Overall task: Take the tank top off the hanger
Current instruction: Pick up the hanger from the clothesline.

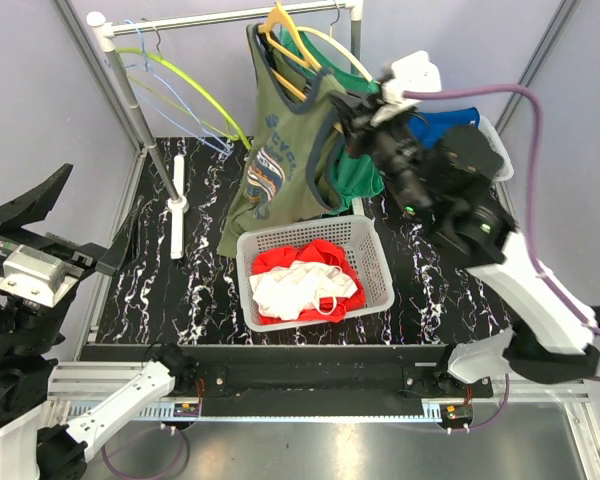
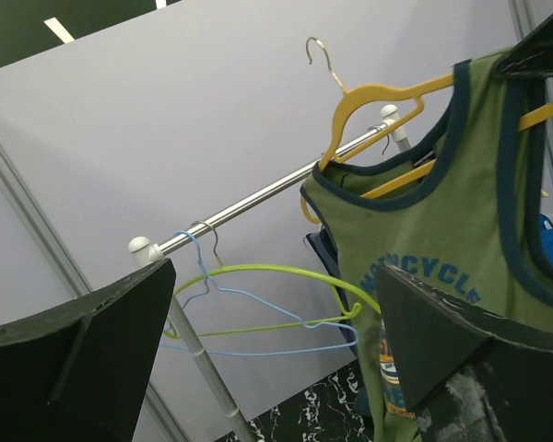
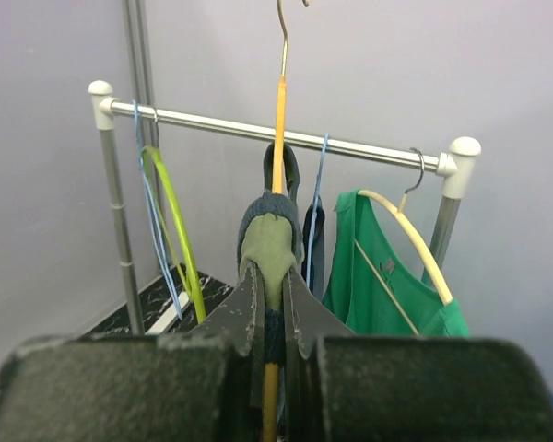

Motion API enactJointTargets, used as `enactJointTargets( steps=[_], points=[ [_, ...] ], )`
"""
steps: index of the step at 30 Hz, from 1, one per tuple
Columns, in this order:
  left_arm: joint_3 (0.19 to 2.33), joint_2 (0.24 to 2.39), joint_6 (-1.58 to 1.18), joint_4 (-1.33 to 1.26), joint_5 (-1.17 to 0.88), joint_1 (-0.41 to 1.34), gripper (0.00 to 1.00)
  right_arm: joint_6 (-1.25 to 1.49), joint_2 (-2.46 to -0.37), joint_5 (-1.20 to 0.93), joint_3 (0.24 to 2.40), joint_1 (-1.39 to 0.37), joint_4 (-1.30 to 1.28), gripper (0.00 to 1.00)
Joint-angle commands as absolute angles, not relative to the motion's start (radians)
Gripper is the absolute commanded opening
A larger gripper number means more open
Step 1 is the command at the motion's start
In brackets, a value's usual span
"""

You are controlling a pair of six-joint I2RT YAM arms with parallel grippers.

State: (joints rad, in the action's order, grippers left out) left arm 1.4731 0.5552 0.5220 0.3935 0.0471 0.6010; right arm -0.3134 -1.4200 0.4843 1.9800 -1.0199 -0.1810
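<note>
An olive green tank top with navy trim hangs on a yellow hanger in front of the rack rail. My right gripper is shut on the top's right shoulder strap and the hanger arm under it. In the right wrist view the strap and the yellow hanger sit pinched between my fingers. The hanger's hook is above the rail, not on it. My left gripper is open and empty far left. Its view shows the top and hanger.
A bright green tank top on a cream hanger hangs at the rail's right end. Lime and blue empty hangers hang at the left end. A grey basket holds red and white clothes. A blue-filled bin stands at the right.
</note>
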Motion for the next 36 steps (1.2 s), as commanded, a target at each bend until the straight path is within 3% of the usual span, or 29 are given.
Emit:
enactJointTargets(
  steps=[1,12,20,36],
  points=[
    [1.499,0.552,0.506,0.365,0.015,0.597,0.99,-0.217,-1.249,0.385,1.939,-1.014,-0.202,0.00],
    [1.546,0.598,0.440,0.370,-0.052,0.588,0.99,-0.081,-1.069,0.124,2.098,-1.014,-0.339,0.00],
    [1.549,0.601,0.422,0.377,-0.078,0.566,0.99,-0.006,-0.996,0.029,2.031,-1.014,-0.265,0.00],
    [1.557,0.603,0.377,0.388,-0.132,0.523,0.99,0.044,-1.011,0.005,2.109,-1.012,-0.273,0.00]
  ],
)
